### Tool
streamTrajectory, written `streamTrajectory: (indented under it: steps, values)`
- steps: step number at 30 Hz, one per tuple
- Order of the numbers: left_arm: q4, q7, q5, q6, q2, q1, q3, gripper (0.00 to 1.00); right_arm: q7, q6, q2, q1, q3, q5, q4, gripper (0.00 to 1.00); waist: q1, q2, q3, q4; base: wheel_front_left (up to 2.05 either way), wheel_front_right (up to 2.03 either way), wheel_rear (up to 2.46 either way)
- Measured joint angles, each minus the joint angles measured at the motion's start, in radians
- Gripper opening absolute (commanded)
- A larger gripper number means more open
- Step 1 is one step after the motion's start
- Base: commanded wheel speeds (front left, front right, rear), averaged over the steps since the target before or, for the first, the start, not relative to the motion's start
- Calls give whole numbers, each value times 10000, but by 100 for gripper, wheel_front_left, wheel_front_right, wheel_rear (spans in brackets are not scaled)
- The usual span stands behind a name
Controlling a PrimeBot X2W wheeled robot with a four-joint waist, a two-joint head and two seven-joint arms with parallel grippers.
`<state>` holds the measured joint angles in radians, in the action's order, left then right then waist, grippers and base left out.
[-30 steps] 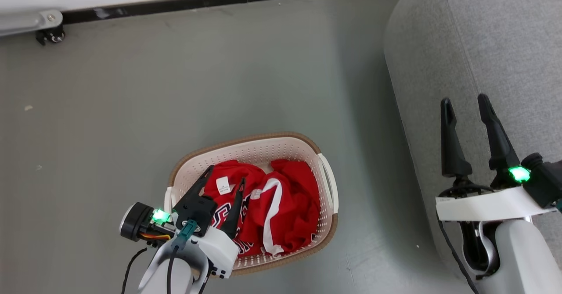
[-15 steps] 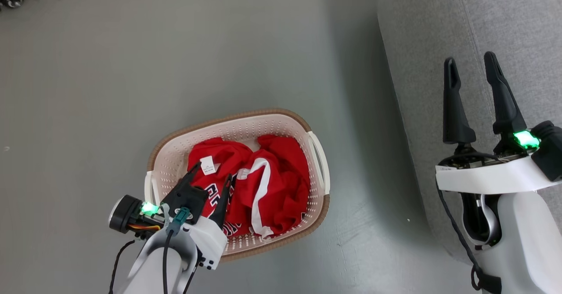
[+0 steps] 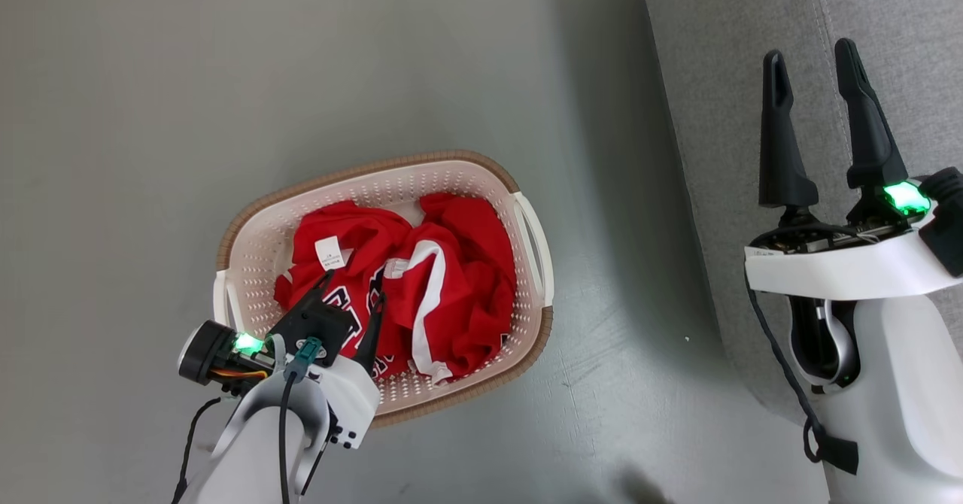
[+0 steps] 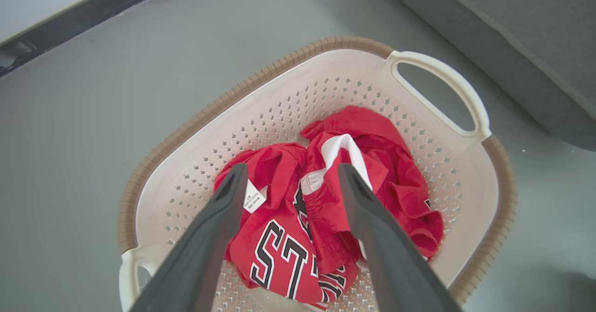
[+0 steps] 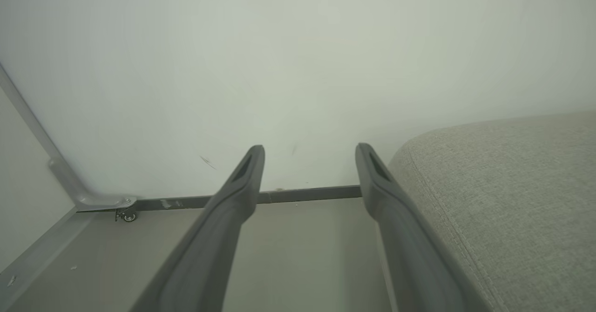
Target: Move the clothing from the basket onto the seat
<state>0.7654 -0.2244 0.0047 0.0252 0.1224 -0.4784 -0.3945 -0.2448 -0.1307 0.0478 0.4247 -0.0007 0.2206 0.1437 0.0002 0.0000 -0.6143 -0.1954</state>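
The light is soft and even. A faint shadow (image 3: 602,150) darkens the floor (image 3: 226,75) beside the seat (image 3: 722,113). Focus is sharp throughout.

A bare, plain room

The floor (image 3: 301,75) is smooth, matt and grey-green, with faint scuffs and a tiny white speck (image 3: 686,339). A plain white wall (image 5: 298,46) meets it along a dark baseboard (image 5: 307,193), and the wall bears a few thin marks (image 5: 208,162). To one side a grey metal bar (image 5: 60,177) slants down the wall to a small caster wheel (image 5: 126,216). The big grey fabric seat (image 3: 722,75) stands on the floor and throws a soft shadow (image 3: 602,150) beside it. The light is even and mild.
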Motion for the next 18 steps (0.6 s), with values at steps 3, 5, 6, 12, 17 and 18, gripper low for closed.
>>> streamTrajectory:
  steps: [3,5,6,12,17,18]
  values:
    - [155,13,27,0,-2,-109,-4,100,-31,0,4,164,52,6,113,100,0,0,-196,-61,0,0,0]
    - [276,13,75,2,0,-215,-2,100,-31,0,4,300,107,10,186,100,0,0,-321,-99,0,0,0]
    - [318,13,88,2,10,-262,-4,100,-31,0,4,374,134,13,186,100,0,0,-384,-118,0,0,0]
    - [702,201,215,-52,132,-566,-127,100,-31,0,6,845,307,113,247,100,0,0,-723,-210,0,0,0]
    - [874,234,291,-54,58,-717,-199,100,-31,0,8,1011,337,194,280,100,0,0,-924,-257,0,0,0]
    - [934,253,291,-56,56,-781,-205,100,-31,0,8,1072,337,194,299,100,0,0,-974,-268,0,0,0]
